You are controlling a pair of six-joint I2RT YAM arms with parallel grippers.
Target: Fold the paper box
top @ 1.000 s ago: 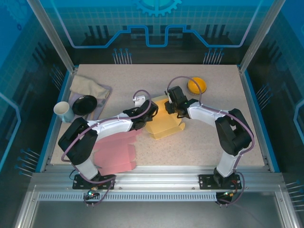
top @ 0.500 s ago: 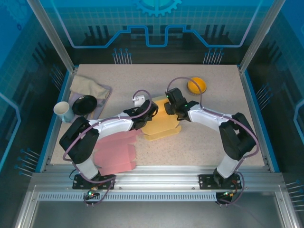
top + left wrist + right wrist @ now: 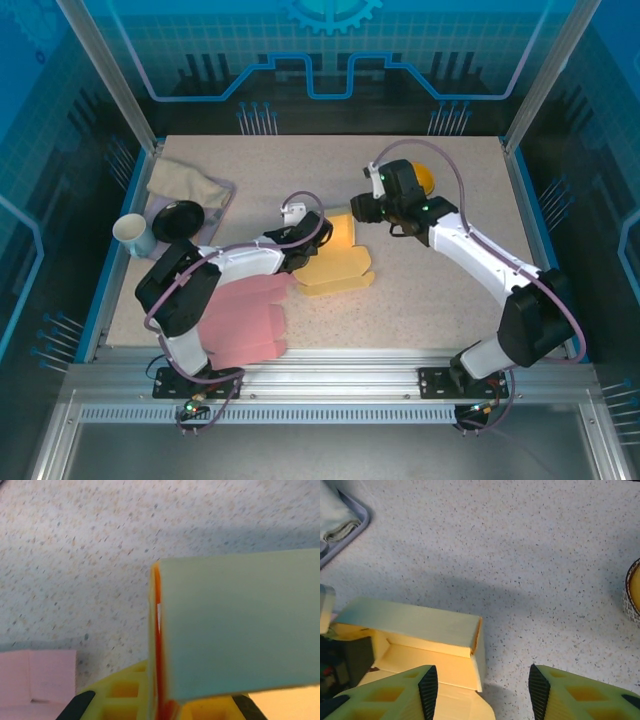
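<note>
The yellow paper box [image 3: 338, 258] lies partly folded in the middle of the table, with one wall standing at its back. My left gripper [image 3: 311, 256] is at the box's left side, shut on a pale upright panel [image 3: 235, 625] that runs between its fingers [image 3: 120, 700]. In the left wrist view that gripper [image 3: 162, 711] sits at the bottom edge. My right gripper [image 3: 363, 210] hangs behind and to the right of the box, open and holding nothing. The right wrist view has the right gripper [image 3: 482, 687] above the box's folded corner [image 3: 470, 640] and bare table.
A flat pink paper sheet [image 3: 245, 322] lies at the front left. An orange bowl [image 3: 422, 178] sits behind the right arm. At the far left are a white cup [image 3: 133, 233], a black dish [image 3: 178, 220] and a cloth [image 3: 185, 182] on a tray [image 3: 355, 522].
My right gripper has opened, let go of the box and pulled away to the back right. The box has settled lower and flatter. The left gripper keeps its hold.
</note>
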